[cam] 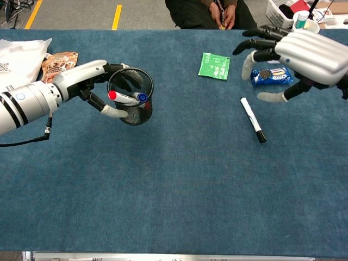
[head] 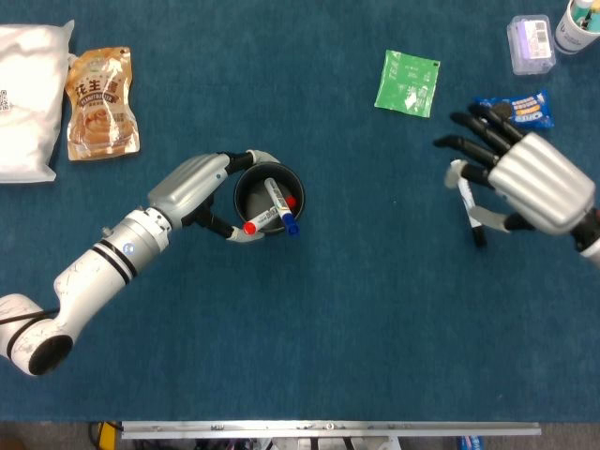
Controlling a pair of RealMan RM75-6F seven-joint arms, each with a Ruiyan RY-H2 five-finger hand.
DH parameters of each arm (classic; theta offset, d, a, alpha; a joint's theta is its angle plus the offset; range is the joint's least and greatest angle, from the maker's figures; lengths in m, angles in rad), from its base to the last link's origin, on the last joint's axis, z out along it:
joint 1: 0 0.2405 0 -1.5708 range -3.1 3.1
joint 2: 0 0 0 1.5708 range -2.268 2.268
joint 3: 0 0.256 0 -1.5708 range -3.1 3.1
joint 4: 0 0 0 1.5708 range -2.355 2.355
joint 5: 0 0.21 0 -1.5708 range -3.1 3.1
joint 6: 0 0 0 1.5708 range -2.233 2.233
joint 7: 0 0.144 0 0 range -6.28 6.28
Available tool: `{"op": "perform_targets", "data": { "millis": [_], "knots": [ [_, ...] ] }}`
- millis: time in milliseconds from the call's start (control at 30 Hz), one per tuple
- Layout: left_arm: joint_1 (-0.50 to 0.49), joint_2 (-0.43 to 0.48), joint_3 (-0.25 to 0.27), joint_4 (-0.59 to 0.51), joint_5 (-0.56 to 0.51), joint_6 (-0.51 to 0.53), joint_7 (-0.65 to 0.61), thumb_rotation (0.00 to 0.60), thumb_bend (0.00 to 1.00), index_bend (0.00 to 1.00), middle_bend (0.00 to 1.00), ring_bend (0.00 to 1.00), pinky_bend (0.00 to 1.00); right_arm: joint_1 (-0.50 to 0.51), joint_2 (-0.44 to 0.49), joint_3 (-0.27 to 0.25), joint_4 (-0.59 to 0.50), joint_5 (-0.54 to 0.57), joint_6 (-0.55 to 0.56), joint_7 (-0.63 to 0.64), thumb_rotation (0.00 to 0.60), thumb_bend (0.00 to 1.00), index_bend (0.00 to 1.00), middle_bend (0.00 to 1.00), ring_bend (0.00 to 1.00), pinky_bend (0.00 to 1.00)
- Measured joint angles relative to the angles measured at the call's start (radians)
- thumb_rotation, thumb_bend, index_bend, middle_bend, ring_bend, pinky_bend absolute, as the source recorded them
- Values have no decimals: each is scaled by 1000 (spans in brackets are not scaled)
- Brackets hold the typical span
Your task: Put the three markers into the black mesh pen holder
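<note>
Blue felt covers the counter (cam: pixel 179 190), and far out on the left edge sits a white bag (head: pixel 28 98) with a tan snack pouch (head: pixel 101 103) just beside it. Further in, the left hand (head: pixel 202 187) wraps the black mesh pen holder (cam: pixel 132 103), its fingers (cam: pixel 111 111) curled around the wall, thumb low on the near side, gripping it. Inside that holder, the red-capped marker (cam: pixel 122 97) and the blue-capped marker (head: pixel 279 206) lean against the rim, caps poking up over the edge. Two are in. Further right, a green packet (head: pixel 409 82) lies flat on the cloth, well apart from the holder. Then the third one: the black-capped marker (cam: pixel 253 119) lies loose on the counter, near the right hand and well away from the holder. The right hand (cam: pixel 296 51) hangs above it, fingers (cam: pixel 255 46) spread wide, holding nothing; from overhead it partly covers the marker. Behind that hand sits a blue cookie pack (head: pixel 516 108), and in the far right corner a clear plastic box (head: pixel 532 42) and a cup (cam: pixel 300 26) holding pens.
</note>
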Motion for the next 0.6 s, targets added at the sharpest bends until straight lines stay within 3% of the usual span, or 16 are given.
{"op": "perform_targets", "data": {
  "millis": [200, 600],
  "knots": [
    [3, 1, 5, 2, 2, -1, -4, 600, 175, 243, 347, 272, 209, -10, -31, -60, 131, -53, -23, -23, 600, 209, 472, 224, 58, 75],
    [6, -3, 7, 13, 3, 0, -15, 600, 175, 242, 347, 272, 209, -9, -169, -125, 435, -139, -17, -44, 600, 209, 494, 228, 58, 76]
  ]
}}
